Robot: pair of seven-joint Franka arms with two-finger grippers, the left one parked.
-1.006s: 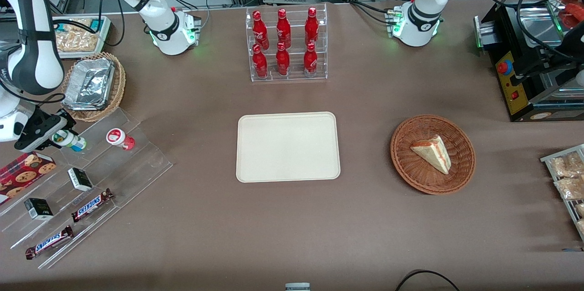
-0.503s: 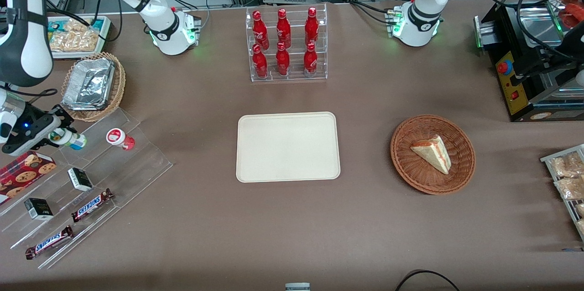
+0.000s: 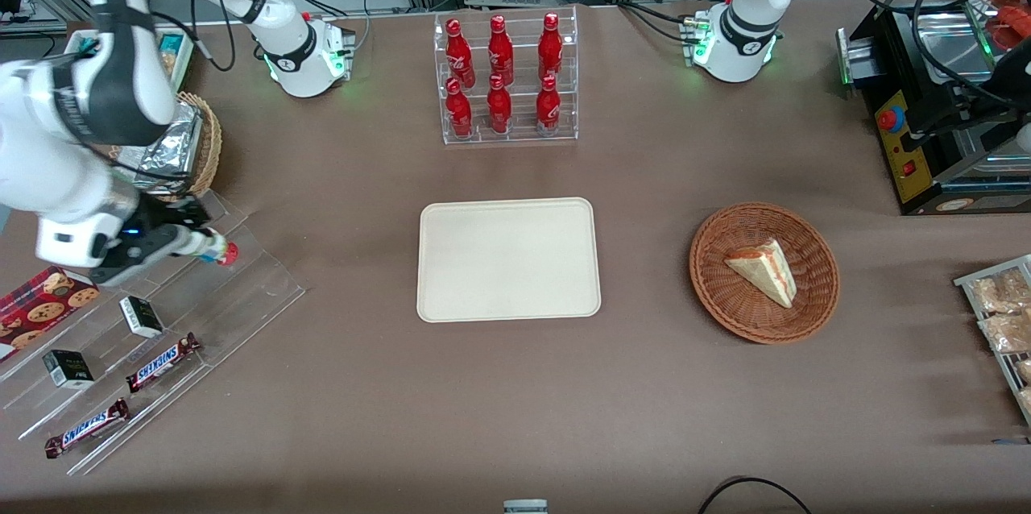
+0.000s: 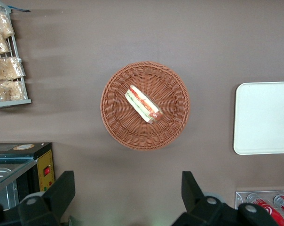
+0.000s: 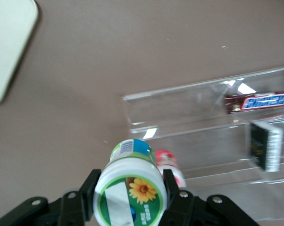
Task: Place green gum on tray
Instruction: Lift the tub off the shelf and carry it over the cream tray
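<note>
Half a second ago the gripper (image 3: 196, 242) sat at the stand's outer end with the green gum (image 3: 211, 247) in its fingers; since then the arm has swung in over the foil basket (image 3: 190, 145), carrying the bottle toward the tray (image 3: 507, 259) and above the red-lidded bottle (image 3: 229, 254). From the front, almost nothing of the green gum shows: only a sliver of white and light blue pokes out past the dark fingertips, and the arm covers the rest. The red-lidded bottle is likewise mostly hidden, just its red tip visible at the gripper's end. The wrist camera settles the grip: the two fingers (image 5: 88, 188) are closed against the sides of the green gum (image 5: 129, 191), its flower-printed lid facing the lens, with the red-lidded bottle (image 5: 170, 165) lying lower on the clear stepped stand (image 5: 203, 117). Whether the gum clears that bottle cannot be told. One corner of the tray (image 5: 8, 47) shows, cut off by the frame edge, well apart from the gum on the brown surface (image 3: 483, 401).
</note>
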